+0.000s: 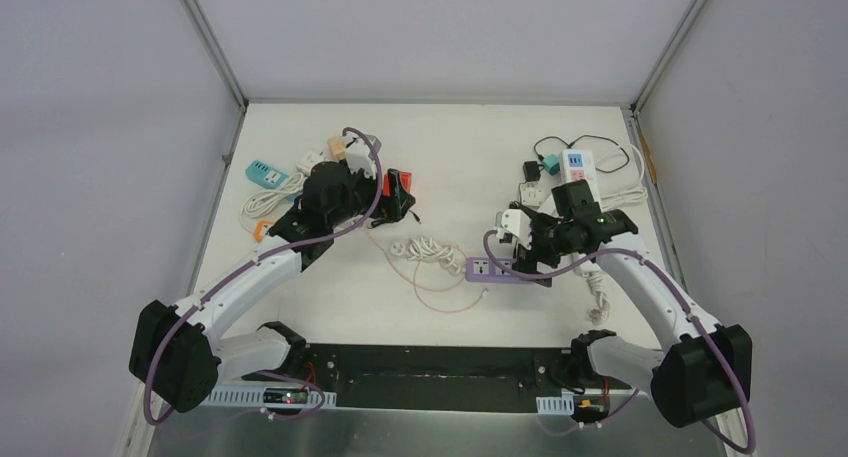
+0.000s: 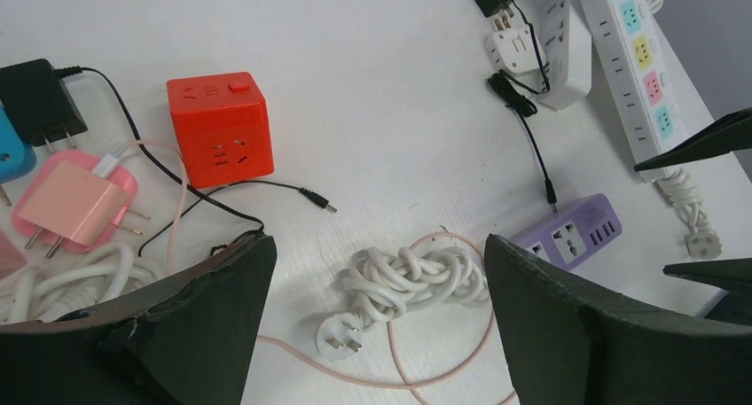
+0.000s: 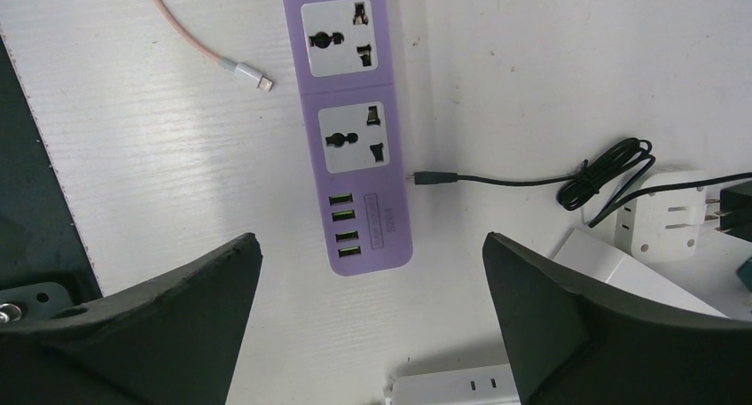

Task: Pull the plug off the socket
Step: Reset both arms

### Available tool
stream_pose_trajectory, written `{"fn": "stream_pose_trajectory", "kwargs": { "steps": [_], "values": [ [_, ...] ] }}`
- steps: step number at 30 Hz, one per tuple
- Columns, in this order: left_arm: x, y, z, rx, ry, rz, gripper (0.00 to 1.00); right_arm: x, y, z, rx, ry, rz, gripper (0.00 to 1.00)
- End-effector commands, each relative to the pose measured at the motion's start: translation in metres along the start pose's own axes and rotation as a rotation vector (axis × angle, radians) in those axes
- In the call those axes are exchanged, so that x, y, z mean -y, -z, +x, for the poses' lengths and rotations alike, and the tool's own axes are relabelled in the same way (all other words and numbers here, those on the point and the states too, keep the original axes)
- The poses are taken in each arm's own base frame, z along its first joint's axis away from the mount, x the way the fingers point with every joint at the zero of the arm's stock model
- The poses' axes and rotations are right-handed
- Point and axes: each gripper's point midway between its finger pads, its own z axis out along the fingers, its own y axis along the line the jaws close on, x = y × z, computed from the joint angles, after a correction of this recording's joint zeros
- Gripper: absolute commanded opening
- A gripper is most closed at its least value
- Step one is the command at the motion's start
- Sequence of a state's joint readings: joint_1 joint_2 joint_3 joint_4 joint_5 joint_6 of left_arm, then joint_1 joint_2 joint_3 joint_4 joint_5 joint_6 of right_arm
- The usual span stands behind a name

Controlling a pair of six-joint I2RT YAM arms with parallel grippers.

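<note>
A purple power strip (image 3: pixel 350 130) lies on the white table; both its wall sockets and its USB ports show empty. It also shows in the top view (image 1: pixel 497 269) and the left wrist view (image 2: pixel 567 232). My right gripper (image 3: pixel 371 241) is open and empty, hovering over the strip's USB end (image 1: pixel 533 249). A knotted white cord (image 2: pixel 417 276) ends in a loose white plug (image 2: pixel 341 336) lying on the table. My left gripper (image 2: pixel 377 245) is open and empty above a red cube socket (image 2: pixel 222 126), as the top view (image 1: pixel 372 209) also shows.
A pink cable with a free connector (image 3: pixel 253 77) lies by the purple strip. A long white strip with coloured sockets (image 2: pixel 634 59), white adapters (image 3: pixel 669 214) and a black cable (image 3: pixel 532 179) sit at the right. A pink charger (image 2: pixel 75 201) and black adapter (image 2: pixel 35 95) lie left.
</note>
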State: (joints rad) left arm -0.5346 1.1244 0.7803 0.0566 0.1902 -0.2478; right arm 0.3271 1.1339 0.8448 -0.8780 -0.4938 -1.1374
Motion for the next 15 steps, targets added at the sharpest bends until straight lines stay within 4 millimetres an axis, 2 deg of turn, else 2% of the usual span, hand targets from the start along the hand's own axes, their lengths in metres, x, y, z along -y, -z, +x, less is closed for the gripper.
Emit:
{"fn": "stream_pose_trajectory", "kwargs": {
  "steps": [1,6,9,15],
  "values": [
    [0.014,0.011,-0.027,0.035,0.003,0.044,0.9,0.01,0.019,-0.021,0.063,0.004,0.05,1.0],
    [0.012,0.013,-0.024,0.017,0.002,0.025,0.93,0.013,0.025,-0.028,0.069,-0.066,0.061,1.0],
    [0.015,0.015,-0.024,0.005,0.009,0.037,0.99,0.015,0.029,-0.031,0.068,-0.114,0.064,1.0],
    [0.012,0.025,-0.018,-0.057,-0.014,-0.026,0.99,0.019,0.04,-0.036,0.085,-0.184,0.087,1.0]
  ]
}}
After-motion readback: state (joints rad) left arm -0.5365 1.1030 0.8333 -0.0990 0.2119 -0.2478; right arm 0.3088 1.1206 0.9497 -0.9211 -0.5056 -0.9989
